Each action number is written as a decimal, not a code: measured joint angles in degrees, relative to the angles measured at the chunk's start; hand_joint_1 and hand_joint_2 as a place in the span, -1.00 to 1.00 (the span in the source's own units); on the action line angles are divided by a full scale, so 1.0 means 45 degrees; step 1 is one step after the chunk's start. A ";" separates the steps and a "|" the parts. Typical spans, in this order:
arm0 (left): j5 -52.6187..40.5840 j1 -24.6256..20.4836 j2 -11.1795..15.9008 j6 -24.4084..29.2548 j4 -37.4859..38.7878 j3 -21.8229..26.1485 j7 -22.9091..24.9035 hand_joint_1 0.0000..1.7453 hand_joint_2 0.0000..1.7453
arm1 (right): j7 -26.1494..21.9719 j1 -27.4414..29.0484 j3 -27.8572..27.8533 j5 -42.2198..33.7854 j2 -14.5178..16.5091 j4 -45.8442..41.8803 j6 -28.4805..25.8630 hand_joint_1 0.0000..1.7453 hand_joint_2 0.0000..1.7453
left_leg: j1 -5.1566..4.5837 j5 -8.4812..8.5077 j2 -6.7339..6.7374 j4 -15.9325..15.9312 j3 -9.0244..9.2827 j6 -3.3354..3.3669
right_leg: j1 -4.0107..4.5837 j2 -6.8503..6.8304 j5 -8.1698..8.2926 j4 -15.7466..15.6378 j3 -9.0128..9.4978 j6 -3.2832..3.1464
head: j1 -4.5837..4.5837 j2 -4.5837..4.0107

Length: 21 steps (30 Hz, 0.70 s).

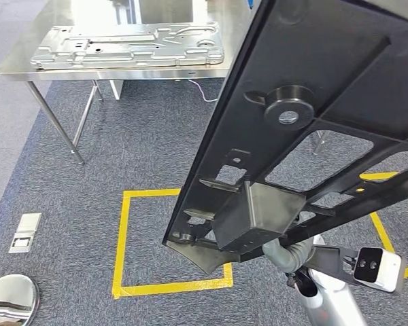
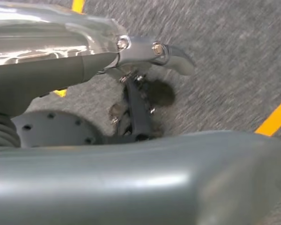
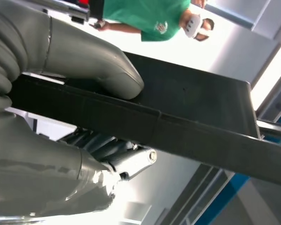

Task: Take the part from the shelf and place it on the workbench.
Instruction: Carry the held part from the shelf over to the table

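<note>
Black part (image 1: pixel 315 122) held by right hand (image 3: pixel 96 93), workbench (image 1: pixel 22 64) beyond

Grey carpet (image 1: pixel 140 122) — yellow floor tape (image 1: pixel 121 238)

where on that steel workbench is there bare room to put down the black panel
The workbench is crowded along its front: a silver stamped metal panel lies along most of that edge. Bare steel shows behind it, toward the far side, and in a narrow strip left of it. The black panel, gripped by the right hand, looks too big for either patch.
</note>
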 joint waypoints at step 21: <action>-0.0095 0.0008 -0.0031 0.0051 0.0000 -0.0001 -0.0062 -1.00 1.00 | -0.0052 0.0008 0.0043 -0.0035 -0.0067 -0.0084 0.0078 1.00 1.00 | 0.0213 0.0443 -0.0006 0.0130 -0.0580 0.0140 | -0.0247 0.0005 -0.1915 0.2073 -0.0040 0.0400 | -0.0031 -0.0001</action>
